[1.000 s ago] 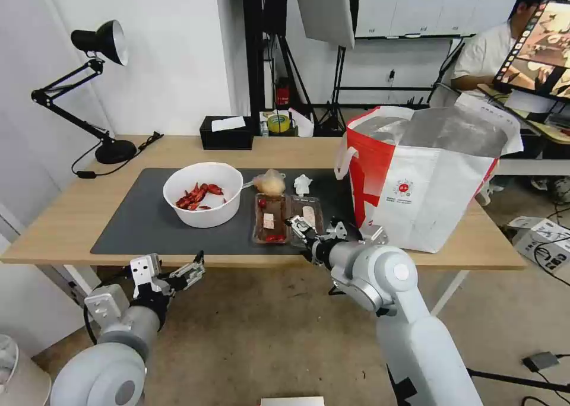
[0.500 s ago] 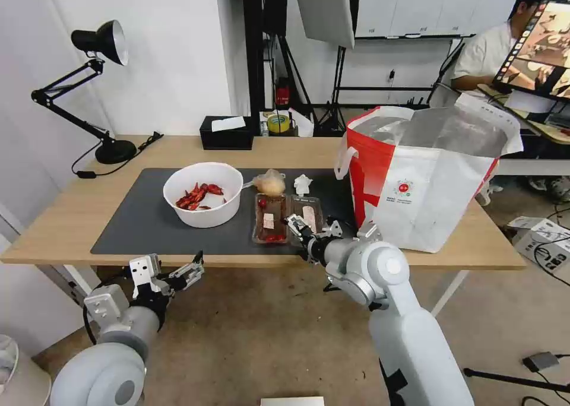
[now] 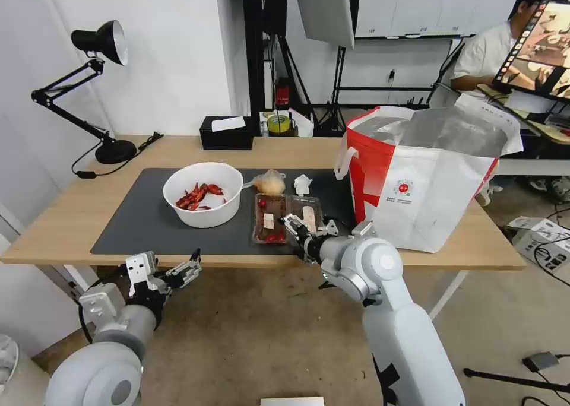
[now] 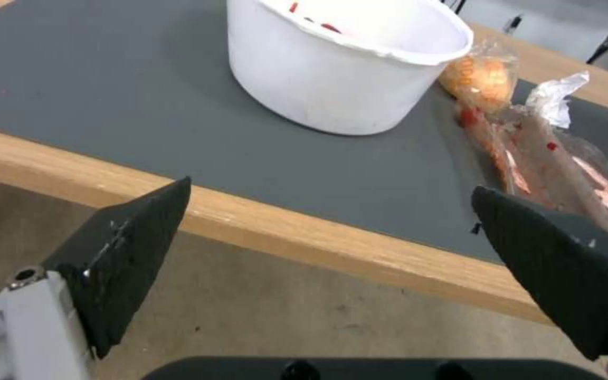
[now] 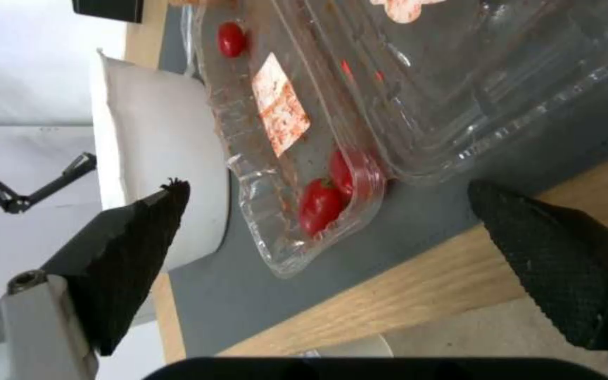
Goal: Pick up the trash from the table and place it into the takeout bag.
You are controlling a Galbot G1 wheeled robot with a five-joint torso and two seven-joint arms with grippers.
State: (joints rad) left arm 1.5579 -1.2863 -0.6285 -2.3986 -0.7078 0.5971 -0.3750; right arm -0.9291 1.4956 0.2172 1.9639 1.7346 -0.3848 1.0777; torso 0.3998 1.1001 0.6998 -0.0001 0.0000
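Four bits of trash sit on the surface (image 3: 71,234), nothing bagged. Right end effector (image 3: 304,230) gapes empty at the clear tray's (image 3: 286,217) 6 o'clock edge; next, close on its rim. Left end effector (image 3: 168,273) idles open, low at 7 o'clock.

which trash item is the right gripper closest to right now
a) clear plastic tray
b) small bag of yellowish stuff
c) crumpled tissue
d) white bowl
a: the right gripper, fingers open, sits at the near end of the clear plastic tray; the right wrist view shows that tray just ahead between the fingers.
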